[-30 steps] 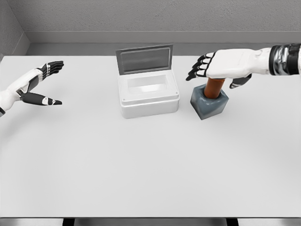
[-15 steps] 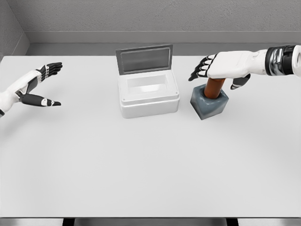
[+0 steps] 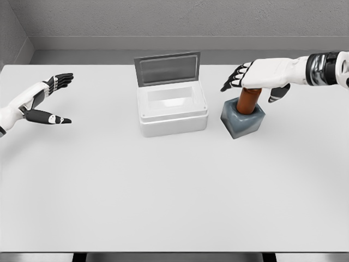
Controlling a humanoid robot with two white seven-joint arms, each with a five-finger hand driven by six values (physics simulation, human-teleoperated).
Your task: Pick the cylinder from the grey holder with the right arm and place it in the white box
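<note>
R hand [image 3: 260, 76] over cylinder [image 3: 248, 100], fingers spread, gripping nothing.
Cylinder upright in grey holder [image 3: 242, 119], right of white box [image 3: 172, 107] w/ lid up; L hand [image 3: 44, 100] open, far left on counter [image 3: 163, 185].

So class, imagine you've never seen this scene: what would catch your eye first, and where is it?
Probably the reddish-brown cylinder, the only warm colour, standing upright in the grey holder right of centre. The right robot hand hangs over its top, fingers spread, holding nothing. Next comes the white box mid-table, its lid raised, and the left robot hand resting open at the far left.
</note>
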